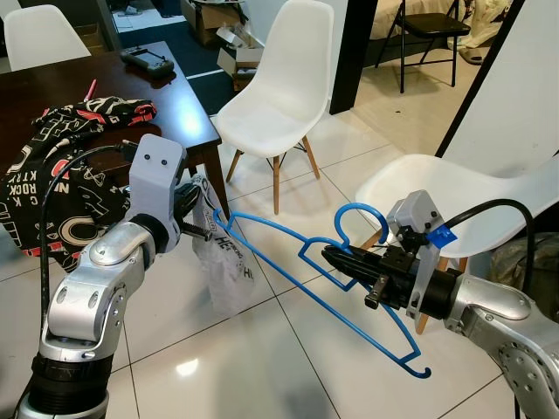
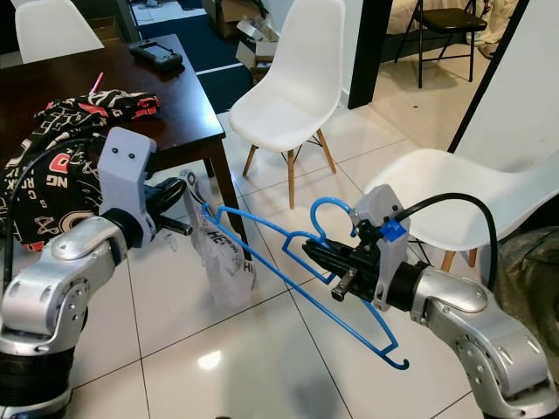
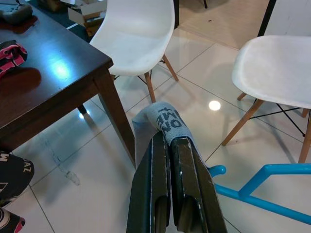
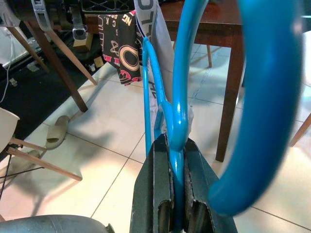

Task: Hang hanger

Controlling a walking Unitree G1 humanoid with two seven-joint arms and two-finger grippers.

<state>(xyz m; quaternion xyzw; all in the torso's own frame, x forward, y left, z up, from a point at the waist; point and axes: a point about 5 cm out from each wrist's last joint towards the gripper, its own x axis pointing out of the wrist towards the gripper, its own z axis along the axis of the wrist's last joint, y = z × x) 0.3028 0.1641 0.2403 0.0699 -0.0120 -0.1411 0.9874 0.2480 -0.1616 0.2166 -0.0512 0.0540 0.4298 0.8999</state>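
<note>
A blue plastic hanger (image 1: 349,316) hangs slanted in the air over the tiled floor, hook (image 1: 355,215) upward. My right gripper (image 1: 336,257) is shut on it at the neck just below the hook; in the right wrist view the blue hanger (image 4: 177,87) runs out from between the closed fingers (image 4: 158,165). My left gripper (image 1: 197,227) is at the hanger's left end, shut on a thin grey-white cloth (image 1: 225,266) with dark lettering that dangles toward the floor. In the left wrist view the cloth (image 3: 165,119) drapes over the closed fingertips (image 3: 181,145).
A dark wooden table (image 1: 183,105) stands at my left with a black patterned garment (image 1: 61,157) and a controller (image 1: 148,59) on it. One white chair (image 1: 279,87) stands ahead, another (image 1: 454,188) close behind my right arm. Open tiled floor (image 1: 262,367) lies below the hanger.
</note>
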